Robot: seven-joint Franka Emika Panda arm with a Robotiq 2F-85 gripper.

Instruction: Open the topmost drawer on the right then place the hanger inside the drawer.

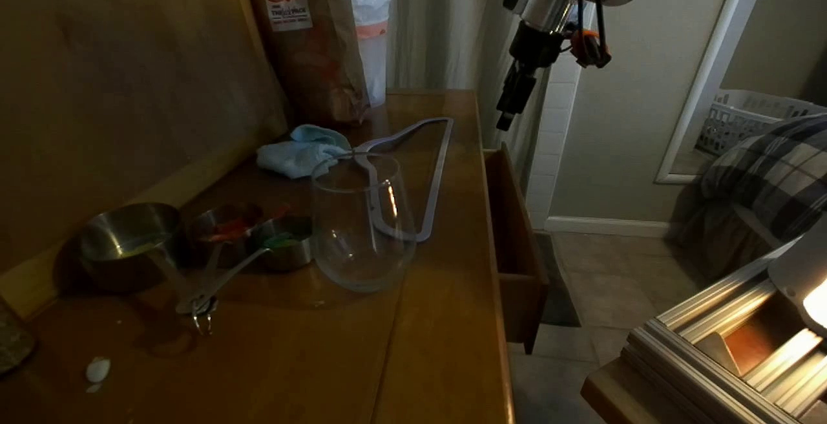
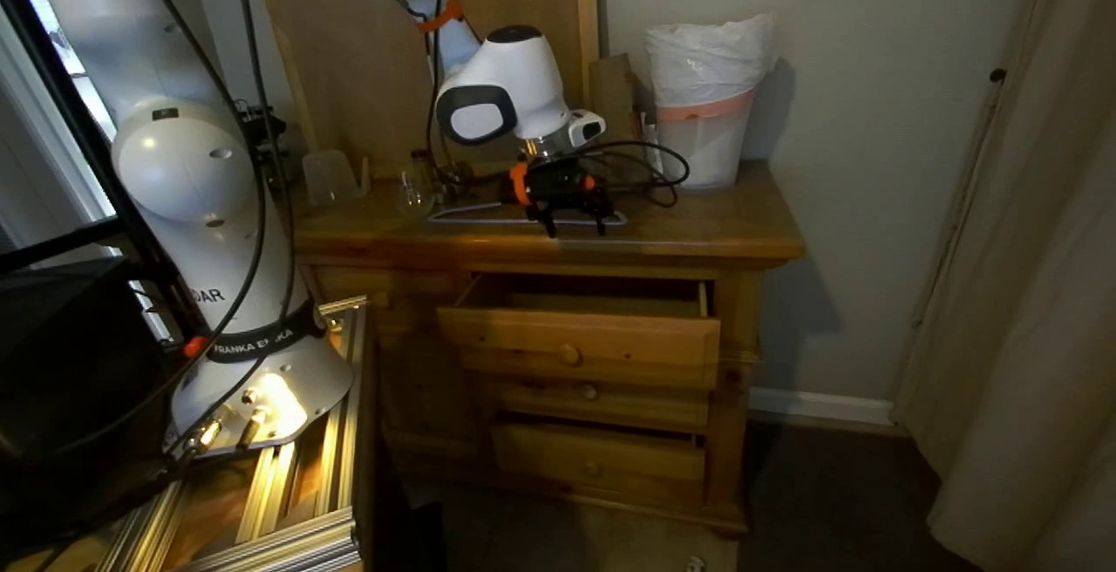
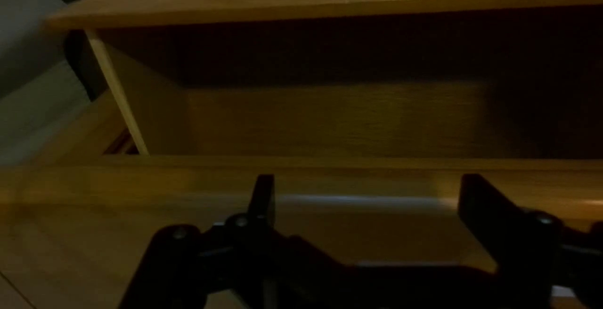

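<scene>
The thin whitish plastic clothes hanger (image 1: pixel 439 175) lies on the wooden dresser top (image 1: pixel 446 320), at the centre of the frame in an exterior view; the Robotiq gripper (image 1: pixel 505 119) hangs higher and to its right, out past the front edge and apart from the hanger. In the wrist view the two black fingers (image 3: pixel 264 200) stand spread wide in the lower part of the frame, with the rim of the pulled-out topmost drawer (image 3: pixel 353 177) crossing behind them; the drawer's interior opens above that rim, and the dresser's edge runs across the top. In an exterior view the drawer's round knob (image 2: pixel 569 354) sits below mid-frame with the open mouth above it, while the hanger shows behind the gripper, sticking out on both sides. The hanger's crossbar runs along the dresser's front edge, a strip of bare wood between. A clear stemless glass (image 1: pixel 362 275) overlaps the hanger's lower-left part in the frame; whether they touch, I cannot tell. A light-blue cloth (image 1: pixel 303 156) lies near the hook.
</scene>
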